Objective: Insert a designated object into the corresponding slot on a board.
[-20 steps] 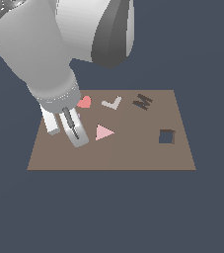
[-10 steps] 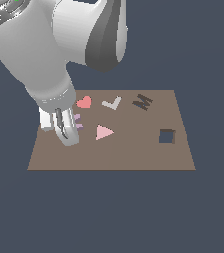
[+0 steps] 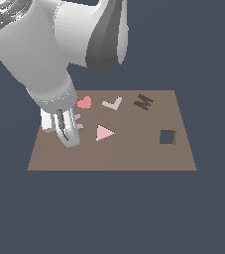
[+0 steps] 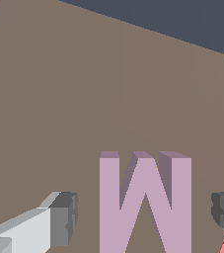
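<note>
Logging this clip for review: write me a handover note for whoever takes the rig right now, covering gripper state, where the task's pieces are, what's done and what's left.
Gripper: open, fingers straddling the purple M block with gaps on both sides, not gripping.
Purple M block: flat on the board, near the exterior view's left, beside the red heart and pink triangle.
M-shaped slot: empty, far side of the board.
Done: gripper positioned around the block.
Left: close, lift, carry to the slot, insert.

You see the gripper point(image 3: 67, 134) low over the board point(image 3: 134, 158) near its edge on the exterior view's left, largely covering the lavender M block point(image 3: 78, 122); jaw spacing cannot be judged. The M-shaped slot point(image 3: 143, 102) lies well apart, beyond the pink triangle point(image 3: 104, 133), red heart point(image 3: 84, 102) and pale L mark point(image 3: 112, 103). The square hole point(image 3: 167, 137) sits further toward the exterior view's right.
</note>
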Tool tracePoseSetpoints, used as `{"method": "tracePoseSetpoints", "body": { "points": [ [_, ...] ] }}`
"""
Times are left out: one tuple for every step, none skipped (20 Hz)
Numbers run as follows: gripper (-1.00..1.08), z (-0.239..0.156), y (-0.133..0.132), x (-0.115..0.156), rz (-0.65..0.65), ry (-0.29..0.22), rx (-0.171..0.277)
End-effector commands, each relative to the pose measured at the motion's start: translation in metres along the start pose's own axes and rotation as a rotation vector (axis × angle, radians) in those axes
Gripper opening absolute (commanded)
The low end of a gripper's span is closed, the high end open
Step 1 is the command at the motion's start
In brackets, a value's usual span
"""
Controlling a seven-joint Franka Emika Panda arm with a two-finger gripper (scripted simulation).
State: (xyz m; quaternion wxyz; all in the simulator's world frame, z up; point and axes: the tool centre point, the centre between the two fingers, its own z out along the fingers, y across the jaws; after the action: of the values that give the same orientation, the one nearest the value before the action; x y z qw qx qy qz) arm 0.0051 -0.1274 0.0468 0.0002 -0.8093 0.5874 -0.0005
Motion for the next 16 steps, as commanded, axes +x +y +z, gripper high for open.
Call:
{"method": "tracePoseSetpoints", "body": {
  "points": [
    [1.00, 0.0070, 0.0004, -0.0002, -0.001, -0.001, -0.001],
    [1.00, 0.0106, 0.0004, -0.0004, -0.001, -0.001, -0.001],
    [1.00, 0.0134, 0.0005, -0.0003, -0.001, -0.001, -0.001],
    [1.00, 0.0153, 0.0004, -0.0007, -0.002, -0.001, -0.001],
    [1.00, 0.0165, 0.0004, -0.0006, -0.002, -0.001, -0.001],
    [1.00, 0.0169, 0.0005, -0.0006, -0.002, -0.001, -0.001],
    [-1.00, 0.0169, 0.0005, -0.0006, -0.002, -0.001, -0.001],
    [-1.00, 0.0169, 0.0005, -0.0006, -0.002, -0.001, -0.001],
    [-1.00, 0.0169, 0.0005, -0.0006, -0.002, -0.001, -0.001],
    [-1.00, 0.0169, 0.0005, -0.0006, -0.002, -0.001, -0.001],
    [-1.00, 0.0169, 0.0005, -0.0006, -0.002, -0.001, -0.001],
    [-1.00, 0.0169, 0.0005, -0.0006, -0.002, -0.001, -0.001],
    [-1.00, 0.0169, 0.0005, -0.0006, -0.002, -0.001, -0.001],
    [-1.00, 0.0169, 0.0005, -0.0006, -0.002, -0.001, -0.001],
    [-1.00, 0.0169, 0.0005, -0.0006, -0.002, -0.001, -0.001],
    [-1.00, 0.0169, 0.0005, -0.0006, -0.002, -0.001, -0.001]
  ]
}}
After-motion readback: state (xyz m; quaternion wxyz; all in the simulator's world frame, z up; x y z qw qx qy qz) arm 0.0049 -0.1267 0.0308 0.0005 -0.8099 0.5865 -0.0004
